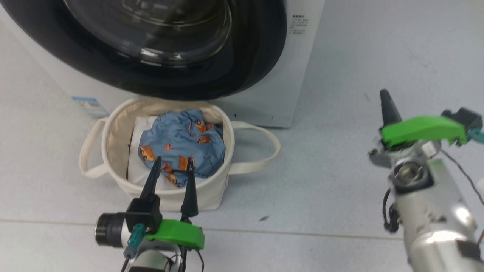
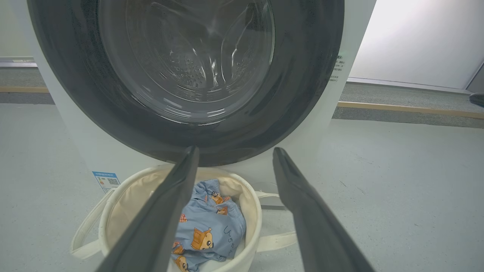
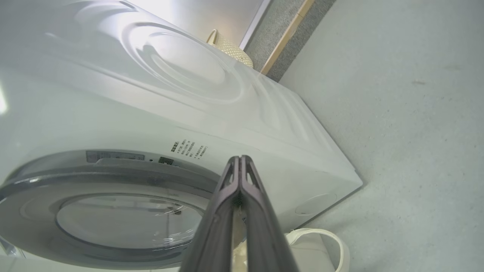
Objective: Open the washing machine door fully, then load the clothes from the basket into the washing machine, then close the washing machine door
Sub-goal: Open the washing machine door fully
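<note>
Basket [image 1: 211,193] rim below door [image 1: 247,62] edge; open floor [image 1: 332,181] rightward.

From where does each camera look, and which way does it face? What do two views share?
Head view: on the head, facing forward and down at the basket of clothes before the washing machine door; left gripper open, right gripper shut.
Left wrist view: on the left wrist, facing along its spread fingers toward door and basket.
Right wrist view: on the right wrist, rolled sideways, facing along its closed fingers toward the washing machine.
Shared: head and left wrist both show the clothes in the basket.
</note>
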